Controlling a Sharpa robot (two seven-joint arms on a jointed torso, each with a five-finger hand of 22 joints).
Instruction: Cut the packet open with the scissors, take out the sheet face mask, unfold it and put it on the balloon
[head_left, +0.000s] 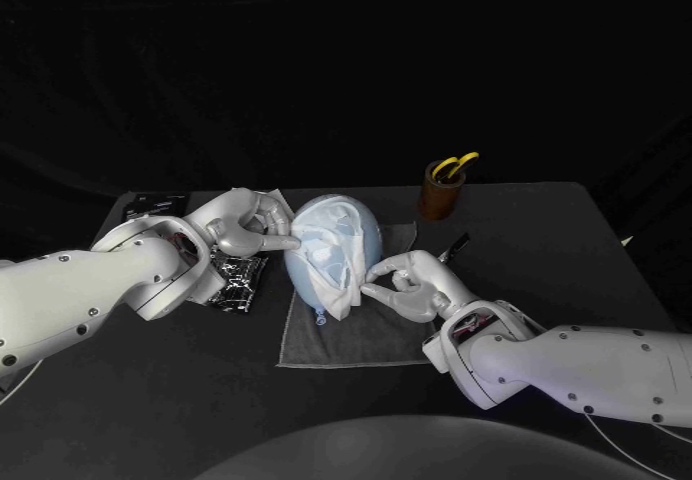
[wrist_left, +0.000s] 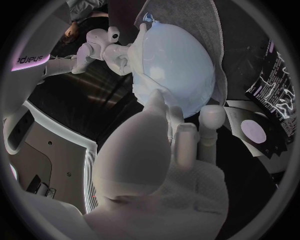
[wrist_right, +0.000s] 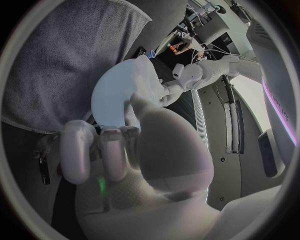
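A pale blue balloon (head_left: 325, 262) lies on a grey towel (head_left: 353, 340) with the white sheet face mask (head_left: 343, 240) draped over its top. My left hand (head_left: 245, 232) is at the balloon's left side, its thumb pressing the mask's edge there. My right hand (head_left: 408, 283) is at the balloon's near right, thumb and a finger closed in a ring on the mask's rim. The left wrist view shows my left hand (wrist_left: 169, 145) reaching onto the balloon (wrist_left: 181, 60), with the right hand (wrist_left: 106, 47) beyond it. The yellow-handled scissors (head_left: 459, 163) stand in a brown cup (head_left: 441, 195).
The cut silver packet (head_left: 235, 282) lies left of the towel, beside my left forearm. A black printed card (head_left: 156, 205) sits at the table's far left corner. A small dark item (head_left: 456, 245) lies just right of the towel, behind my right hand.
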